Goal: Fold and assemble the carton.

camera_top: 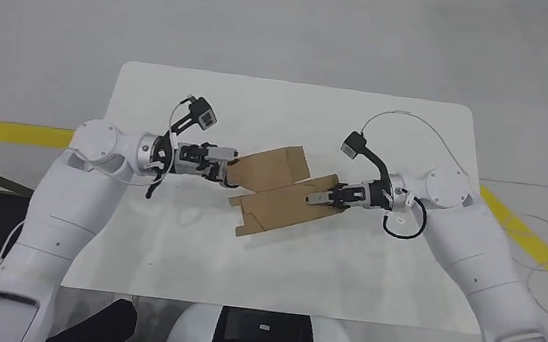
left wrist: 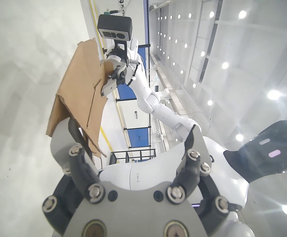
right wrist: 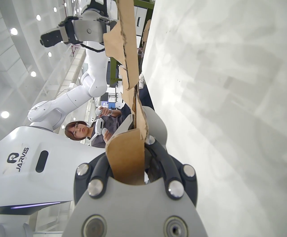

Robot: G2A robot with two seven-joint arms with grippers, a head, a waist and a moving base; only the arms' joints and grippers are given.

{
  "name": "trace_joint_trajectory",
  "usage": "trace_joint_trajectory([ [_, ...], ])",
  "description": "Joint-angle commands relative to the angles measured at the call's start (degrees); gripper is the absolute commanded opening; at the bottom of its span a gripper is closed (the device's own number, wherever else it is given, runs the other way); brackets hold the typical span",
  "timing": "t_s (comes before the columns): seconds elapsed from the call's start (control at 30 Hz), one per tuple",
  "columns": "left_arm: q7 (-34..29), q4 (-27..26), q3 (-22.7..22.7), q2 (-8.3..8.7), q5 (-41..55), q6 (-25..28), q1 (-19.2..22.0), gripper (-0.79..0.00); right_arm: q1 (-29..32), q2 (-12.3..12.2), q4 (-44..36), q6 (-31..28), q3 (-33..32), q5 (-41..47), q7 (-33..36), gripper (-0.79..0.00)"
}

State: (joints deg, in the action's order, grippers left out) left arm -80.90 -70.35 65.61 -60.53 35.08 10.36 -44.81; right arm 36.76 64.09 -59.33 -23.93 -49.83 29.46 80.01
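Note:
A flattened brown carton is held well above the middle of the white table. My right gripper is shut on the carton's right edge; in the right wrist view a cardboard flap sits between the fingers of that gripper. My left gripper is at the carton's left edge and stands open. In the left wrist view one finger touches the carton while the other finger is far apart from it. The right gripper shows beyond, clamped on the far edge.
Bare tabletop surrounds the carton on all sides, with the front edge close to the robot. A thin cable loops over the table's back right corner. A yellow line marks the floor to the left.

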Motion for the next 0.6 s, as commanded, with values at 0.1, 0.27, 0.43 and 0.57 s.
trace_joint_trajectory([
  [0.1, 0.4, 0.2, -0.5, -0.03, -1.1, -0.1, 0.1, 0.000, 0.2, 0.0, -0.5, 0.2, -0.4, -0.2, -0.1, -0.785],
  [0.27, 0.5, 0.3, -0.6, -0.02, -1.2, -0.2, 0.2, 0.000, 0.5, 0.0, -1.0, 0.5, -0.8, -0.6, -0.2, -0.785],
  [0.43, 0.2, 0.6, -0.9, -0.04, -1.2, -0.8, 0.3, 0.000, 0.7, 0.0, -1.4, 0.8, -1.1, -0.5, -0.1, -0.785],
  [0.57, 0.3, 1.2, -1.3, -0.09, -1.8, -1.0, 0.5, -0.049, 0.7, 0.0, -1.4, 0.9, -1.3, -0.7, 0.0, -0.785],
])
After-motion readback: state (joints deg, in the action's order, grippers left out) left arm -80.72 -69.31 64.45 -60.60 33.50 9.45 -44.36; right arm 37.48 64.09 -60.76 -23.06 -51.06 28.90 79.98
